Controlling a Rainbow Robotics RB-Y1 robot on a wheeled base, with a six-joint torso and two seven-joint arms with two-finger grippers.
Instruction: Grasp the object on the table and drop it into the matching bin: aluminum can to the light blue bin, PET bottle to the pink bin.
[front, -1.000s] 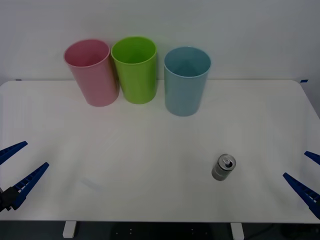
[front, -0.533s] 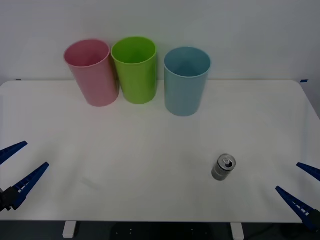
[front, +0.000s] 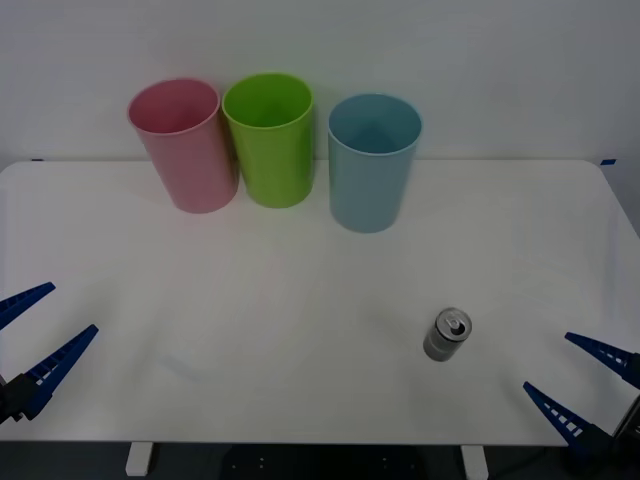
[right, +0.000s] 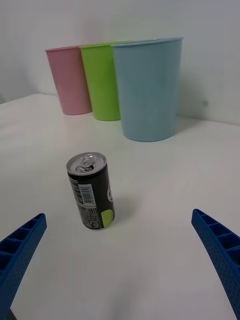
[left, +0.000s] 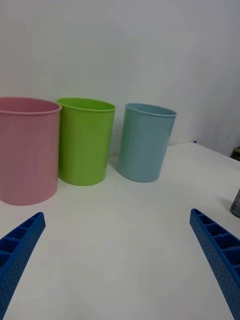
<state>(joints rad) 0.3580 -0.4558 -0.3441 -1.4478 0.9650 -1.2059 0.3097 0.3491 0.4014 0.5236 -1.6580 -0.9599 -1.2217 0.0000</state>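
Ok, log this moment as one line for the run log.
right end effector: open, near table edge beside aluminum can | can: upright on table, ungrasped | left end effector: open, parked | light blue bin: upright

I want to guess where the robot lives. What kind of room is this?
Probably a robot test lab: a plain white table against a bare wall, with only three coloured bins in a row and one aluminum can set out for sorting.

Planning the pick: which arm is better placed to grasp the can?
Right. The open right gripper is beside the upright can, facing it; the left gripper waits across the table.
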